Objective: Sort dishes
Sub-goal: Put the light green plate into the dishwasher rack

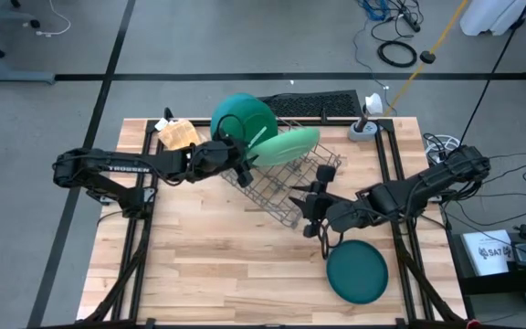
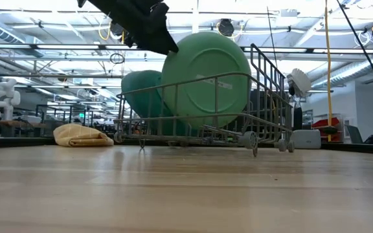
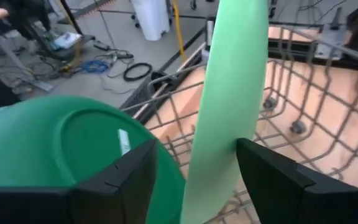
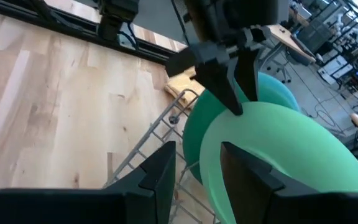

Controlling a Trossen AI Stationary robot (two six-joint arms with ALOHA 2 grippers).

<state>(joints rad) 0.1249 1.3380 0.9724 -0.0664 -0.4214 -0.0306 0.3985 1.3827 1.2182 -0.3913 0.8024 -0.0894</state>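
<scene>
Plates in and around the rack

Two plates (image 1: 286, 146) (image 1: 242, 117) are standing in the wire rack (image 1: 286, 187); a third plate (image 1: 356, 272) is lying right of it.

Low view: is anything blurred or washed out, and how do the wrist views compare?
Low view: ceiling lights glare behind the wire rack; the nearest tabletop is soft. Left wrist view: the light green plate is close and blurred. Right wrist view: background is soft.

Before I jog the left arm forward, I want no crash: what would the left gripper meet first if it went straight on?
The light green plate: its edge already stands between the left gripper fingers, so pushing on likely shoves it against the wire rack.
</scene>
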